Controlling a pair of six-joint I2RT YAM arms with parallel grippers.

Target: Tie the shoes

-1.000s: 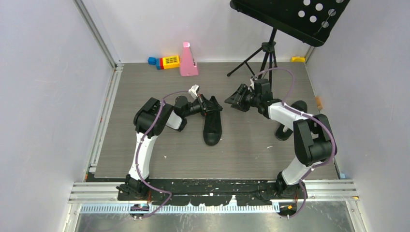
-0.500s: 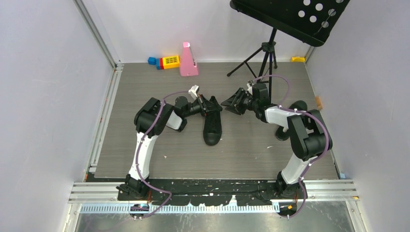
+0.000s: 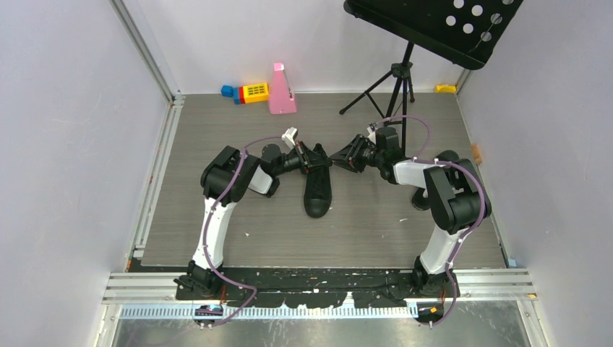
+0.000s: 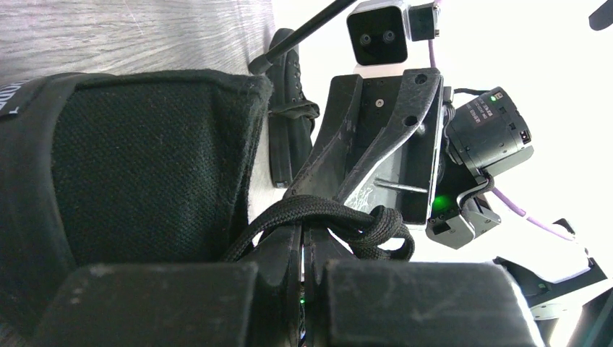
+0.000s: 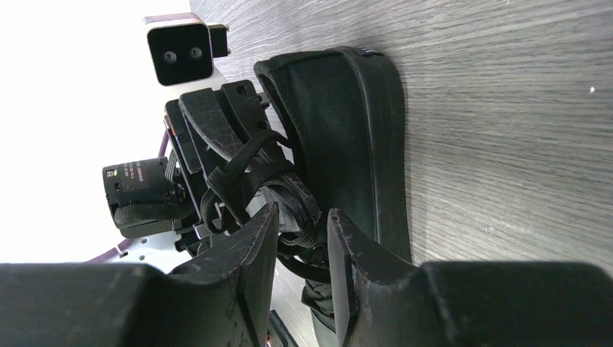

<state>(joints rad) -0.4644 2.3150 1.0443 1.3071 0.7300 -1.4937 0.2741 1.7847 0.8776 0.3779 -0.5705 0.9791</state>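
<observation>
A black canvas shoe (image 3: 318,191) lies mid-floor, toe toward the arm bases. My left gripper (image 3: 311,156) sits at its lace end. In the left wrist view the left gripper (image 4: 302,225) is shut, with a knotted black lace (image 4: 329,211) drawn over its tips beside the shoe's tongue (image 4: 144,166). My right gripper (image 3: 335,155) faces it from the right. Its jaws (image 5: 302,217) stand a finger-width apart, with lace strands (image 5: 249,170) in the gap, not pinched. A second black shoe (image 3: 426,196) is partly hidden behind the right arm.
A black tripod music stand (image 3: 405,79) rises just behind the right gripper. A pink wedge (image 3: 280,90) and coloured toy blocks (image 3: 247,92) stand at the back wall. A small yellow piece (image 3: 446,88) lies back right. Pale walls close in both sides.
The right gripper has moved left to the shoe's lace end, and its jaws have narrowed around the laces. The left gripper and the shoe have stayed put.
</observation>
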